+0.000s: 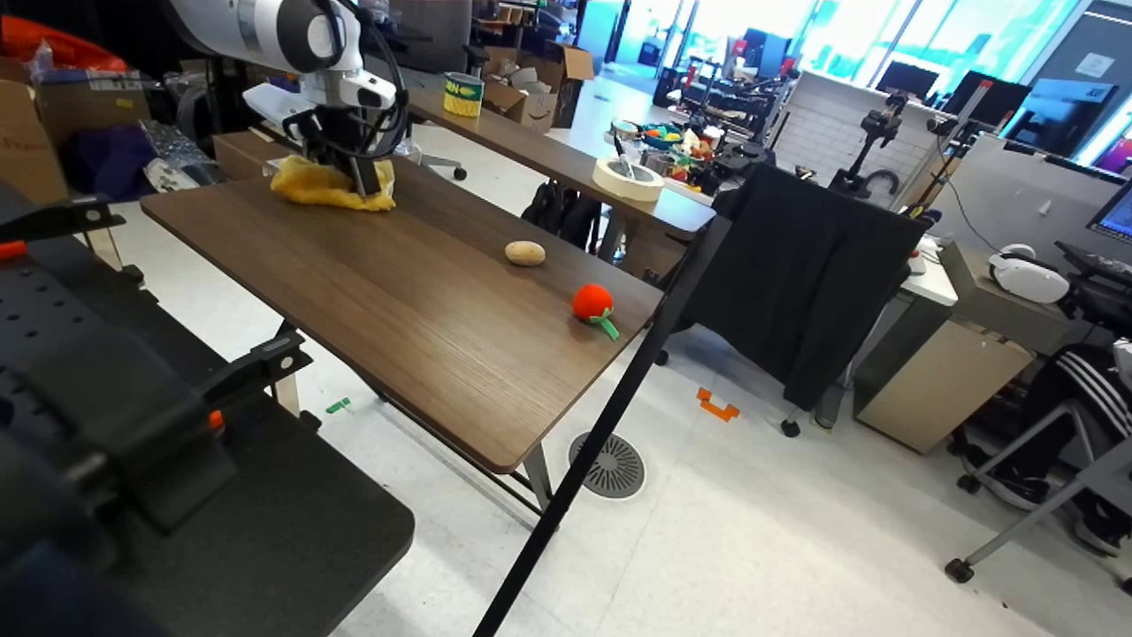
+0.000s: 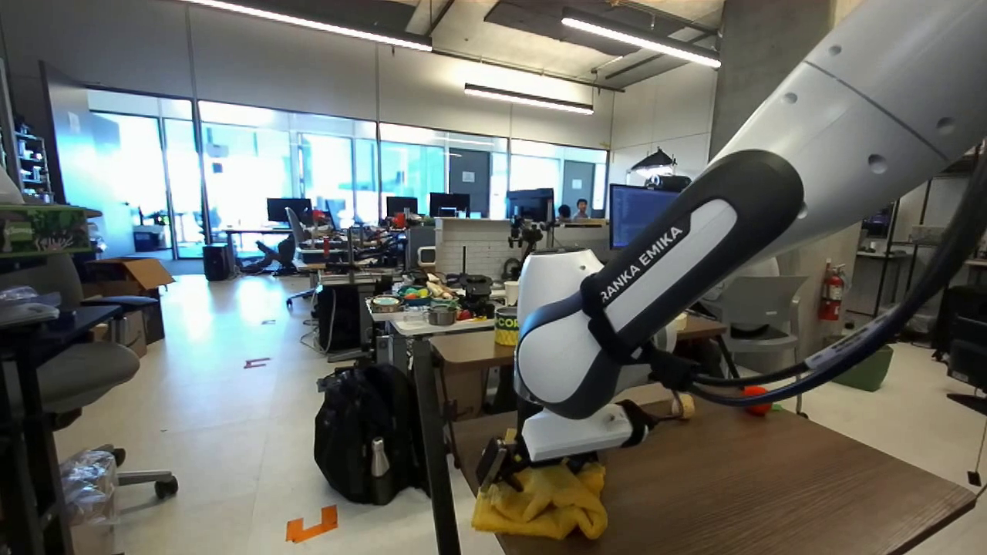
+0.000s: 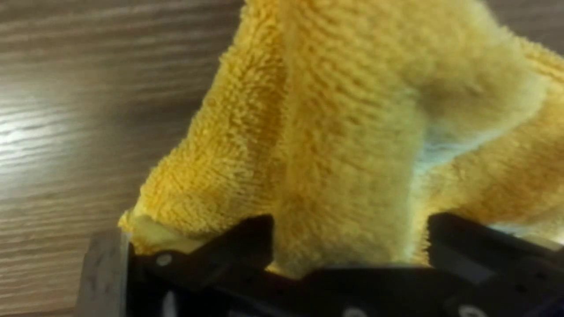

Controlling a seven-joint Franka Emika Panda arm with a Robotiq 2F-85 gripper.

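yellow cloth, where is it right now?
The yellow cloth lies crumpled at the upper left of an exterior view, on the far end of the brown table. In the wrist view, it fills centre and right, under the open hand.

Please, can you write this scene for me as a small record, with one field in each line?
hand: jaws open wide, a fold of the yellow cloth between them
cloth state: crumpled, lying on the brown table
also on this table: pale oval object and red ball with green tip, both apart from the cloth
on the second table: green-and-yellow can
unclear: what the oval object is
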